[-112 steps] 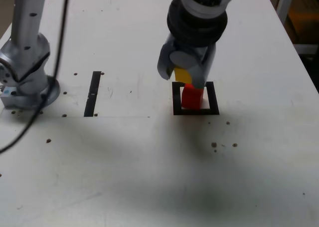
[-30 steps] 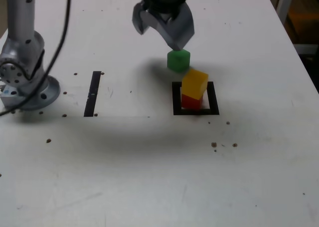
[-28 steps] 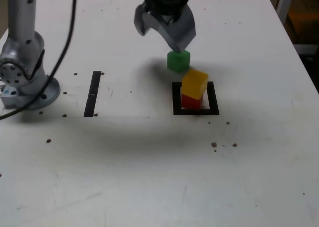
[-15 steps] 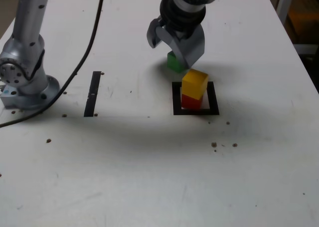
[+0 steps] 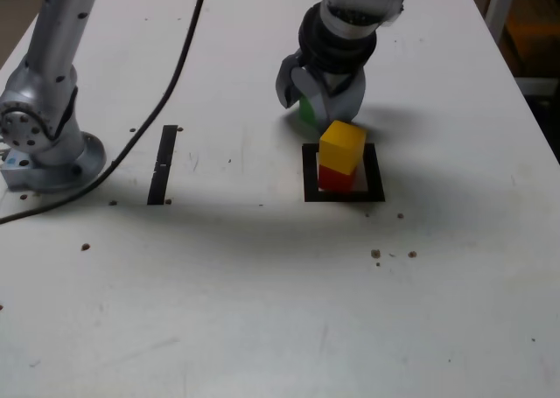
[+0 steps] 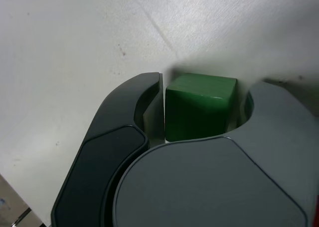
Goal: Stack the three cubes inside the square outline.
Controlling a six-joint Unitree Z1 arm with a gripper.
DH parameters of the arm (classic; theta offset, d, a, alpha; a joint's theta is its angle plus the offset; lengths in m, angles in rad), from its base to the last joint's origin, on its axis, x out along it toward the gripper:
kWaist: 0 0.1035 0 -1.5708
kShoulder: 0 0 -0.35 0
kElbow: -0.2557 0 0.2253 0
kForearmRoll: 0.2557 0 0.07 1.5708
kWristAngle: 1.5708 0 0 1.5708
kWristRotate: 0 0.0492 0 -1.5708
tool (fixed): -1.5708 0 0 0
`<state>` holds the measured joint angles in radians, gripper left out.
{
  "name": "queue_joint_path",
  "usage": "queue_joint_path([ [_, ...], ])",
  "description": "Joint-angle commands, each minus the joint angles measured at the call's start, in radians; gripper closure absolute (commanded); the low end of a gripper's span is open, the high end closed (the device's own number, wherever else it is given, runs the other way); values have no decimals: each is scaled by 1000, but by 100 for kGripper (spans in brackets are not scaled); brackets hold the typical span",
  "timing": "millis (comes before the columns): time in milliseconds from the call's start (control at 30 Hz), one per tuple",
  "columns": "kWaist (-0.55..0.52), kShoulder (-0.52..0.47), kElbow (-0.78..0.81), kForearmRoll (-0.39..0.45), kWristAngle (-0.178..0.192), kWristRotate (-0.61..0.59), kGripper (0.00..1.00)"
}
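Observation:
The green cube [image 5: 305, 109] rests on the white table just behind the square outline [image 5: 345, 196]. My gripper [image 5: 317, 111] has come down around it and is open. In the wrist view the green cube [image 6: 200, 106] sits between the fingers [image 6: 149, 95], with a narrow gap on each side, and my gripper [image 6: 204, 90] straddles it. Inside the outline the yellow cube [image 5: 342, 145] stands on the red cube [image 5: 334, 178], turned slightly askew. The gripper is close behind this stack, apart from it.
A straight black tape strip [image 5: 163, 164] lies toward the exterior view's left. The arm's grey base [image 5: 48, 149] stands at the far left, with a black cable [image 5: 166, 74] trailing across the table. Small dark specks [image 5: 376, 254] dot the surface.
The gripper let go of the yellow cube on the red one, went back over the green cube, then came down and toward the stack until its fingers straddle the green cube.

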<state>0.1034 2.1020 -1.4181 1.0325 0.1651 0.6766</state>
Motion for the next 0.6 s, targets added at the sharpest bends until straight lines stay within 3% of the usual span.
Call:
queue_joint_path([
  [0,2,5,-7,6,6,-5,57],
  [267,1,-6,-56,77,21,-57,76],
  [433,-14,-108,-123,191,35,-99,84],
  [567,-40,-222,-195,320,2,-121,84],
])
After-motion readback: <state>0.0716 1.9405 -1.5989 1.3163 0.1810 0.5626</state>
